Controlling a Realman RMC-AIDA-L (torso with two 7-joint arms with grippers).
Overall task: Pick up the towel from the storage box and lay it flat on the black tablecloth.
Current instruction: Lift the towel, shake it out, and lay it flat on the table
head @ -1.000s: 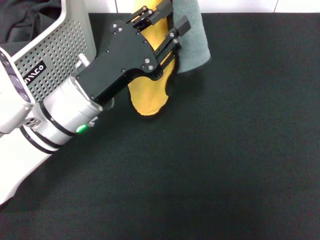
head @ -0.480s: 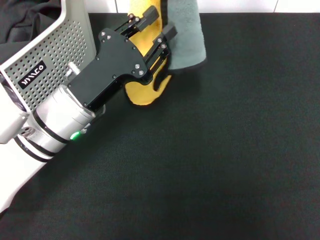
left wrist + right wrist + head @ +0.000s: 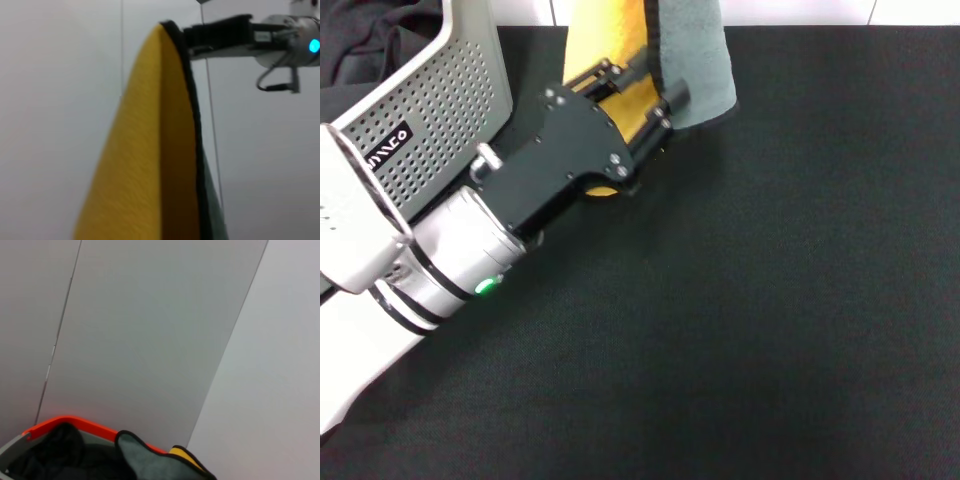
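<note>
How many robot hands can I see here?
2. The left gripper is at the hanging towel above the black tablecloth; the right gripper holds the towel's top corner, higher up.

The towel [image 3: 690, 60] runs off the head view's top edge, its lower end hidden behind the left pincer [image 3: 645, 95].

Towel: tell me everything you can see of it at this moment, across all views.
The towel hangs in the air over the far edge of the black tablecloth, folded lengthwise so its orange-yellow face and grey-green face both show, with black stitched edging along the borders. It looks plush. The left gripper is part open at its lower part. In the left wrist view its top corner meets the right gripper. The storage box stands to its left, apart from it.
</note>
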